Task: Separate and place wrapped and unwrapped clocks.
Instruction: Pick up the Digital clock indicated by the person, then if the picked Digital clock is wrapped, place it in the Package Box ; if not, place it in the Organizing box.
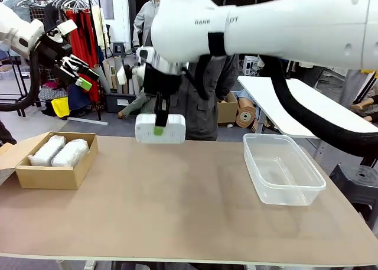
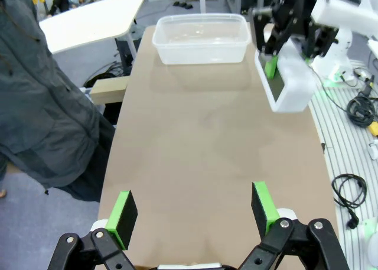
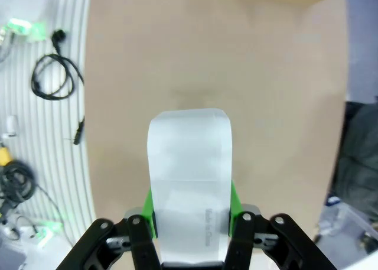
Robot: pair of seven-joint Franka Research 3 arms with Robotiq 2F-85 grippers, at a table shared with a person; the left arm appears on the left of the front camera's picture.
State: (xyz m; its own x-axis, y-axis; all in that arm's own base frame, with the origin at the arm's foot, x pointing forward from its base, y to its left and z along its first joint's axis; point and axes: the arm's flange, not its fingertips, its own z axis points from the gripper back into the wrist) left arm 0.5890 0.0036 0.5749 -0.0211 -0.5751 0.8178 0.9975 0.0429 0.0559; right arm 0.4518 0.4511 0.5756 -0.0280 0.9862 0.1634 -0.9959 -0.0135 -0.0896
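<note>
The right gripper pinches the bare white clock by its flat faces, holding it above the counter. It looks rigid, smooth and probably light, so a mid-body grip suits it. The right arm reaches across the middle, wrist pointing down. Farther left, two wrapped clocks lie in the cardboard box. The left gripper hangs raised, jaws spread and empty. The clear tub sits right.

You find small grey print on the underside of the white clock, near the end clamped between the right gripper pads; it appears to read "Made in China". You see dark lettering on the right arm's white casing above the clock, too blurred to read.
</note>
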